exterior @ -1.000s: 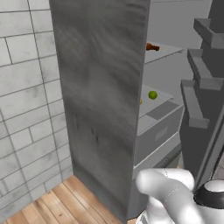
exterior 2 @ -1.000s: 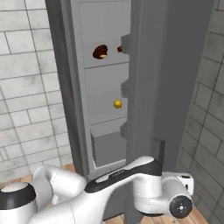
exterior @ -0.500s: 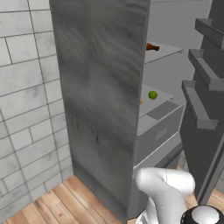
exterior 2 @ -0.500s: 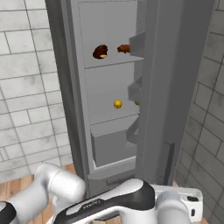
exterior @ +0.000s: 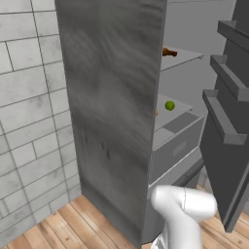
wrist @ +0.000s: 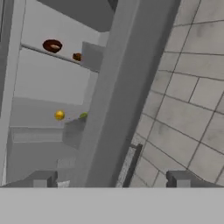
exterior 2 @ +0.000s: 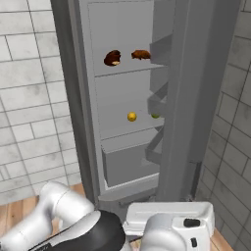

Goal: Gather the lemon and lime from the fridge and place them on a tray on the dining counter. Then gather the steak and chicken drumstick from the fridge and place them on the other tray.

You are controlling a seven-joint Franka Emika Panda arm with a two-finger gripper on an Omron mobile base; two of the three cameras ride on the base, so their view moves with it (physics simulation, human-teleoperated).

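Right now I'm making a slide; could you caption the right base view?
Open fridge: steak and drumstick on upper shelf, lemon and lime below.

Pale grey brick wall (exterior: 29, 112) at left in the left base view, with dark grout lines between wide rectangular blocks. Meets a wood plank floor (exterior: 63, 226) below, warm orange-brown, boards running diagonally. Same brick wall (exterior 2: 29, 98) at left in the right base view, a strip of the plank floor (exterior 2: 14, 213) beneath it. Darker grey brick wall (exterior 2: 230, 122) at right there, seen again tilted in the hand view (wrist: 188, 87).
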